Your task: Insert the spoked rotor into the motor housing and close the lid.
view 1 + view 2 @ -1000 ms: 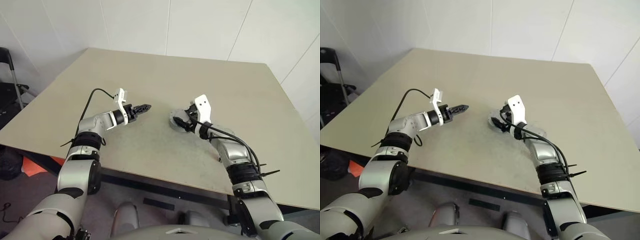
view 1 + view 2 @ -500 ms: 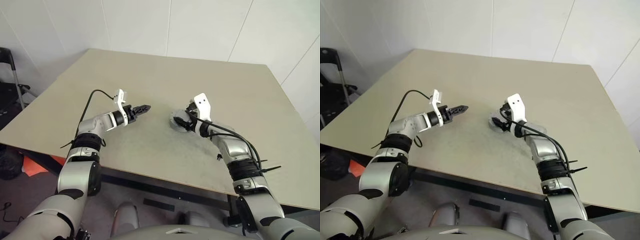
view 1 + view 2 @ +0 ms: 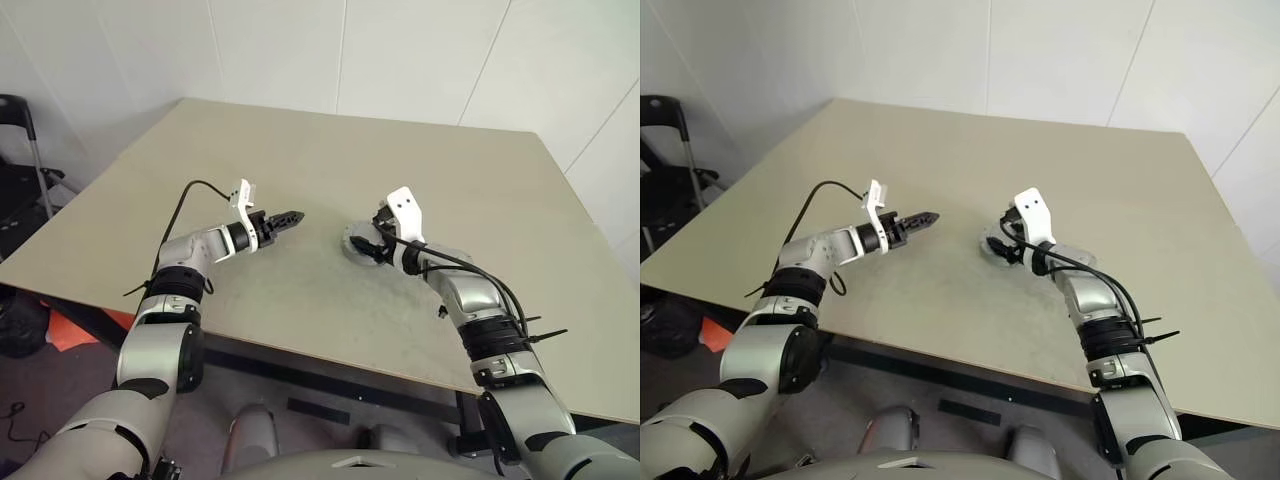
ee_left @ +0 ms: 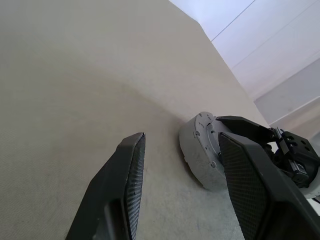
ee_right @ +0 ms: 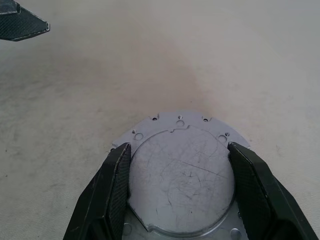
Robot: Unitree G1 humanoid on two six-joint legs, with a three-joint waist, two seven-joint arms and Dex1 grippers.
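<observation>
Since the lid (image 5: 181,172), rigid smooth metal, is straddled at three and nine o'clock by the right gripper (image 5: 181,187), its rim should be pinched; the left gripper (image 4: 185,195) is held apart, empty.

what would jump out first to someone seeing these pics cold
The round silvery-grey motor housing near the middle of the tan table, with the right end effector over it, one black finger on each side of its flat lid. Then the left end effector, held open above bare table to the housing's left and pointing toward it.
</observation>
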